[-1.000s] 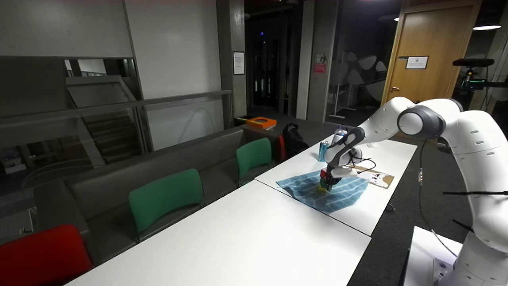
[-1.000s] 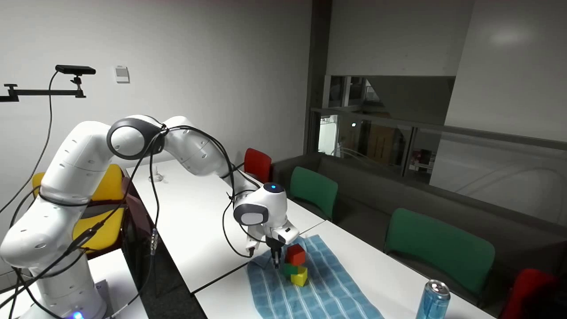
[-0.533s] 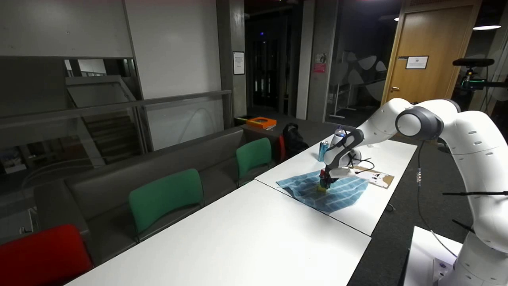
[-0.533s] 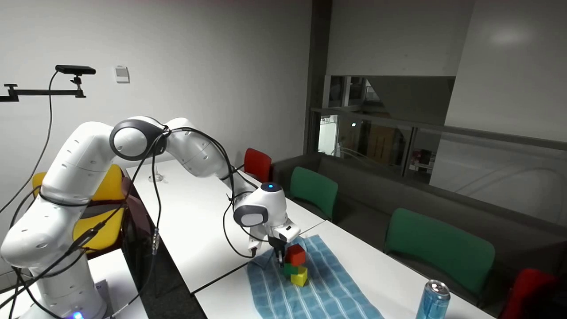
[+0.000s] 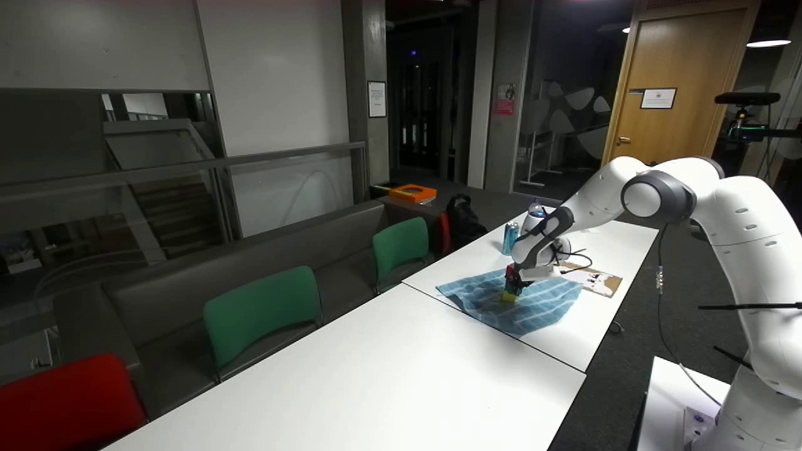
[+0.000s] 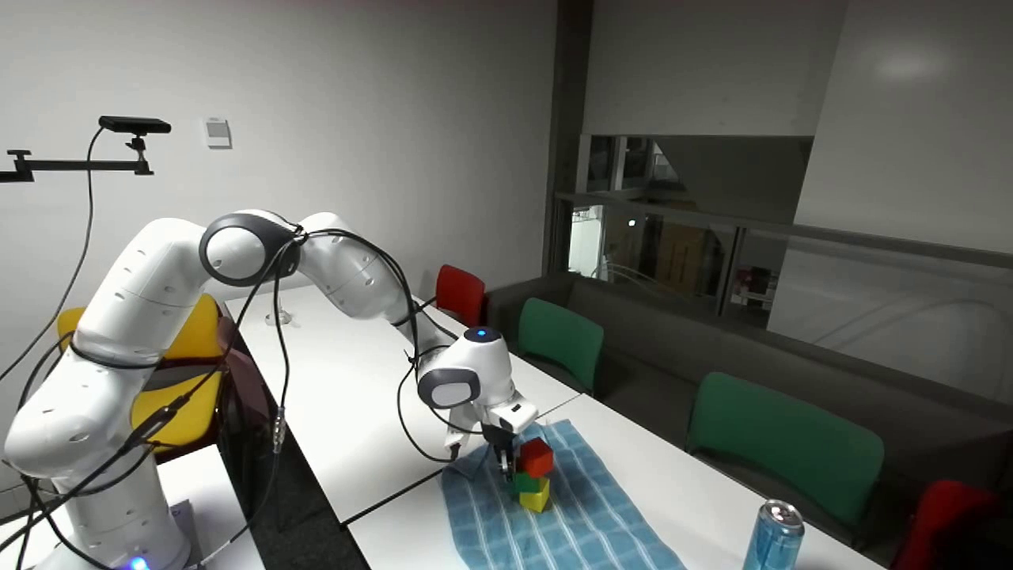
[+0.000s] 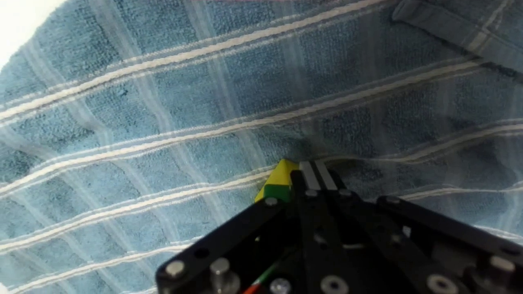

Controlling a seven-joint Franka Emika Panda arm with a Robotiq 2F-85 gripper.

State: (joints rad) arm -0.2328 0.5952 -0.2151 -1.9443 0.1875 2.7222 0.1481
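My gripper (image 7: 318, 176) points down with its fingers together, a thin gap between the pads and nothing held. It is beside a small stack of blocks on a blue striped towel (image 6: 589, 518). The stack has a yellow block (image 6: 535, 497) at the bottom, a green block (image 6: 524, 483) in the middle and a red block (image 6: 537, 457) on top. The closed fingers (image 6: 506, 467) are against or very near the green and red blocks; exact contact is unclear. In the wrist view, the yellow block (image 7: 281, 176) and green block (image 7: 277, 192) show left of the fingers, partly hidden.
A blue can (image 6: 775, 538) stands on the white table (image 5: 376, 376), also seen in an exterior view (image 5: 510, 238). A bottle (image 5: 536, 207) stands behind the arm. A brown and white flat piece (image 5: 600, 282) lies near the towel. Green chairs (image 6: 783, 427) line the table; cables hang from the arm.
The closed gripper has moved sideways toward the stack. The red and green blocks have shifted a little, away from the gripper, over the yellow block, which stays in place.
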